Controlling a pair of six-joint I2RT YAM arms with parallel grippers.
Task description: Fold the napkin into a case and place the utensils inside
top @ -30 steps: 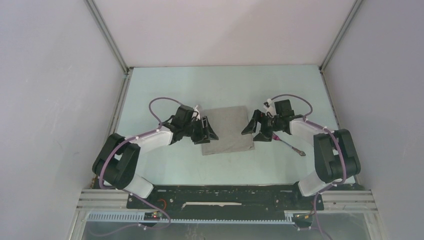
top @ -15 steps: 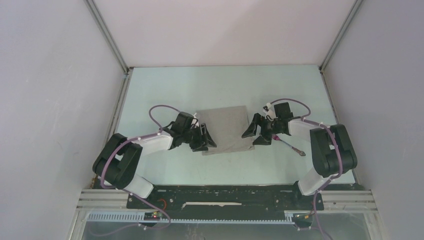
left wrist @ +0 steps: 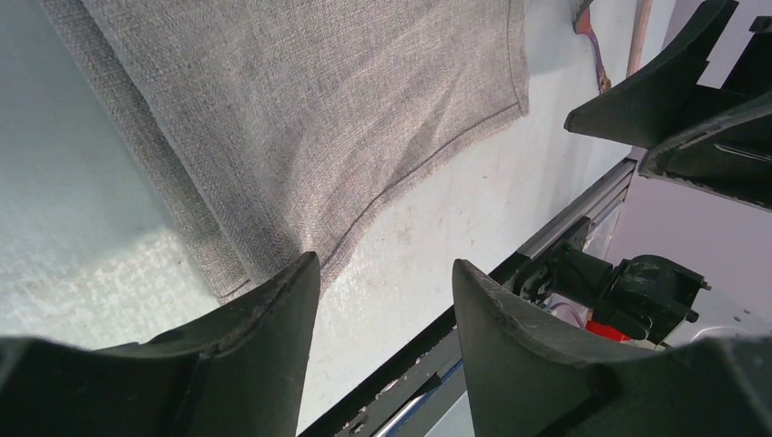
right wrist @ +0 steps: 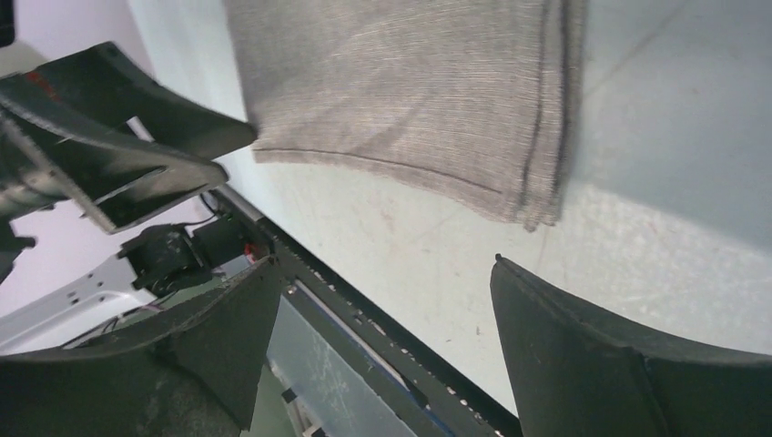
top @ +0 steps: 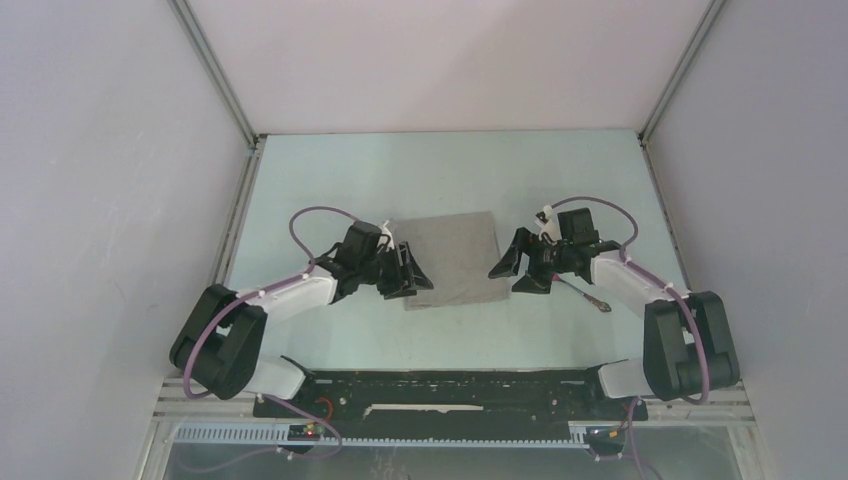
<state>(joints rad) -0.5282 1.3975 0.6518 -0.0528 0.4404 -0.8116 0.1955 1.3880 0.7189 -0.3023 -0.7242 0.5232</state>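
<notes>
Top external view: the napkin [top: 449, 258] lies flat at the middle of the table [top: 440, 165], folded to a smaller, roughly square shape. The left claw [top: 408, 272] sits at its near left corner and the right claw [top: 522, 270] just off its near right corner. A broad band of table runs from the napkin's far edge to the back wall [top: 450, 60], and a narrower strip lies between its near edge and the base rail [top: 450, 385]. A pink-handled utensil [top: 585, 294] lies on the table just right of the napkin, its handle end under the right claw and its metal tip pointing to the near right; I cannot tell whether a second one lies with it.

Left wrist view: the claw's jaws stand apart over the corner with nothing between them, and the left edge of the cloth shows stacked layers.

Right wrist view: the jaws are spread wide above bare table in front of the near edge, and the right edge also shows stacked layers.
</notes>
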